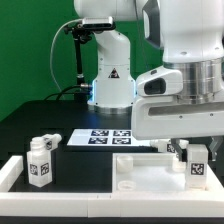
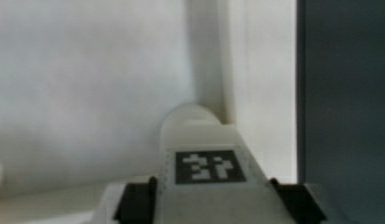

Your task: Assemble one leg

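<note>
My gripper (image 1: 197, 168) is shut on a leg (image 1: 197, 160), a small white blocky peg with a black-and-white tag. It holds the leg at the exterior view's right, over the right part of the large white square tray-like piece (image 1: 140, 172). In the wrist view the leg (image 2: 210, 150) stands between my two dark fingers (image 2: 143, 198), tag facing the camera, and my gripper (image 2: 210, 202) has the white piece (image 2: 82, 100) below it. Whether the leg touches the piece is hidden. One more leg stands at the exterior view's left.
The marker board (image 1: 105, 137) lies on the black table behind the tray-like piece. The robot base (image 1: 110, 75) stands at the back. A white rim (image 1: 10, 178) borders the front left. Dark table (image 2: 345, 90) shows beside the white piece in the wrist view.
</note>
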You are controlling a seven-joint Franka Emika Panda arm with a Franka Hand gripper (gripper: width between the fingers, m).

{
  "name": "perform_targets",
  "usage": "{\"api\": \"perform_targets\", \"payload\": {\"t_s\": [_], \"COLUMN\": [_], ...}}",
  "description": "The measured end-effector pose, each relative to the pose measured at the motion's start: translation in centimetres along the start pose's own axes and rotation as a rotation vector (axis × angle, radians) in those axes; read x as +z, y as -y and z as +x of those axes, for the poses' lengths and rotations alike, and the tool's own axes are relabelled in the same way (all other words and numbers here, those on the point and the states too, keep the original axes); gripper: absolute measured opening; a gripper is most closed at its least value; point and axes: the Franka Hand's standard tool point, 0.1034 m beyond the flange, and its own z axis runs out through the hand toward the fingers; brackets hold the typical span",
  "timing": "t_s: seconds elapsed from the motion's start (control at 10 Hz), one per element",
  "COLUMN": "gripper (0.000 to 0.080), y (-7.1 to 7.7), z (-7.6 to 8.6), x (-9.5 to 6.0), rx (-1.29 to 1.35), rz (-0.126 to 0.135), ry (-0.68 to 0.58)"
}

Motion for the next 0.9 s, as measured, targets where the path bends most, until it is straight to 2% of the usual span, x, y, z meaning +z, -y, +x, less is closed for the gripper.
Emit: {"api": "perform_targets", "payload": {"t_s": [0.2, 0.3, 0.5, 0.6, 0.9], "gripper": [0.0285, 0.0285, 0.0285, 0.0285, 0.0285], "y": [0.25, 0.33, 0.45, 0.38, 0.43], "z": [0.02, 0.02, 0.23, 0.33, 0.19], "x": [-0.10, -0.04, 0.11, 0.07, 0.26], "rx": [0.300, 0.521, 0.935, 1.039, 1.000], "rz": [-0.005, 0.008, 0.059, 0.072, 0.070], "ry": [-0.013, -0.010, 0.007, 0.013, 0.009]}}
